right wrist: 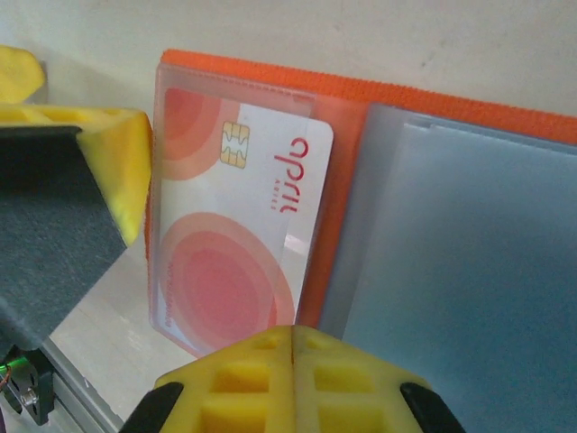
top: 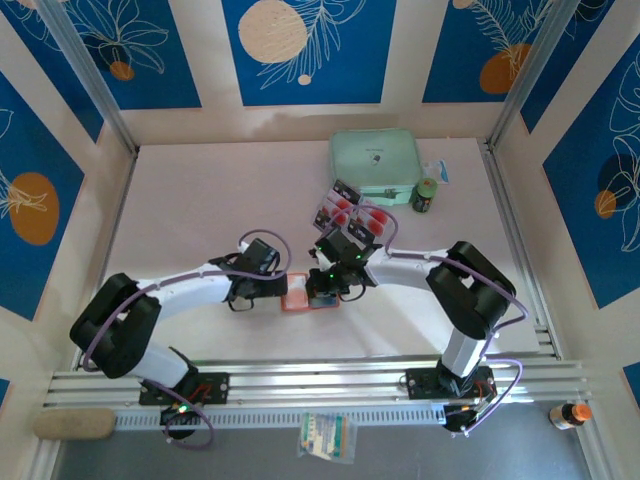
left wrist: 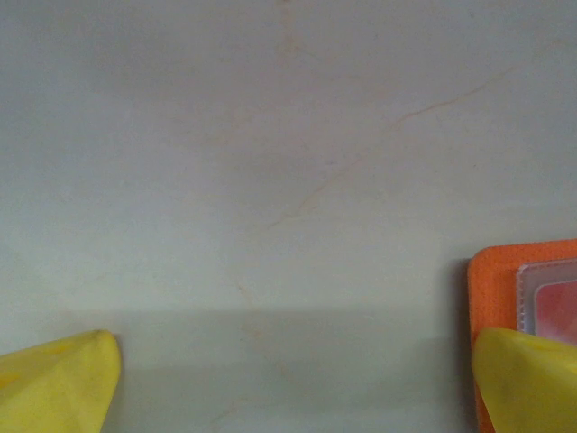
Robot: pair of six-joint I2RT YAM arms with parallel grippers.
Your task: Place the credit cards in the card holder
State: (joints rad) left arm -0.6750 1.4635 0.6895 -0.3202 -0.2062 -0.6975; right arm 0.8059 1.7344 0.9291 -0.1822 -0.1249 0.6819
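Early days on this one, by the look of it. One of the credit cards [right wrist: 236, 225] already tucked inside the left clear sleeve of the card holder [right wrist: 270, 79], chip and red circles showing through the plastic. Sleeves on the other half looking pale and empty, as far as can be told from the right wrist view.

Holder lying open on the surface [top: 200, 200], right between the two arms' ends. Remaining cards [top: 345, 210] well apart from it, bunched up further back, just beside the mint-green case [top: 375, 165]. Some propped at an angle, maybe in a clear tray. Too small to count properly, but clearly several.

Right gripper [right wrist: 293, 361] pressed together with nothing visible between the fingers, parked over the holder's middle. Left gripper [left wrist: 288, 383] spread wide, pinching nothing. One yellow fingertip [left wrist: 527, 379] overlapping the orange edge of the holder, possibly pinning it flat. Hard to say whether actually touching.

Most of the job left, then. Probably a trip back to the pile for another card next, then sliding it into a free sleeve, and repeating for the rest. Fiddly bit likely the sleeve mouth: thin plastic, easy to miss, and easy to shove the whole holder along instead.
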